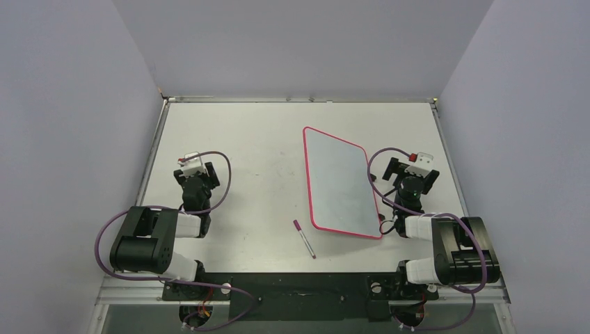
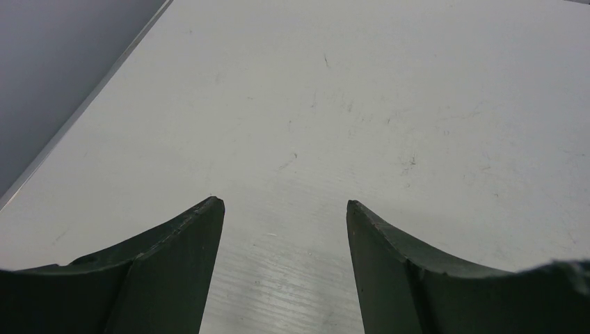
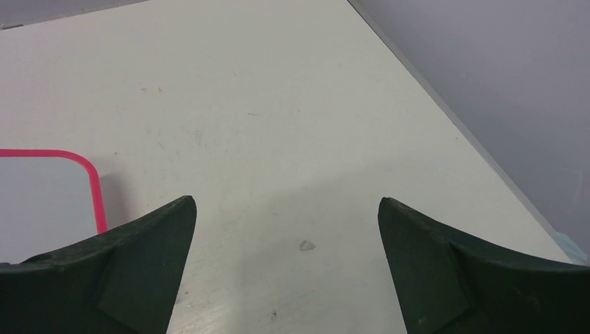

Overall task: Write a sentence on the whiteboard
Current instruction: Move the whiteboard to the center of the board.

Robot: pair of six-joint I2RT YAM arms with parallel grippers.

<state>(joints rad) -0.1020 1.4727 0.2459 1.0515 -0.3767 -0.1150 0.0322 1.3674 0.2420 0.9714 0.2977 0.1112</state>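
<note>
Pink-rimmed whiteboard (image 1: 339, 182), blank, marker (image 1: 304, 239) beside

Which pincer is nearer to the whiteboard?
Right. The right pincer hangs open just beside the right edge of the whiteboard; the left pincer, also open, sits far off to its left.

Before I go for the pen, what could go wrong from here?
The pen lies flat on the table, so open jaws may scrape the surface or flick it away. It sits close to the near corner of the whiteboard; reaching in could bump the skewed board. Nothing holds the board, so it may slide under writing pressure.
</note>
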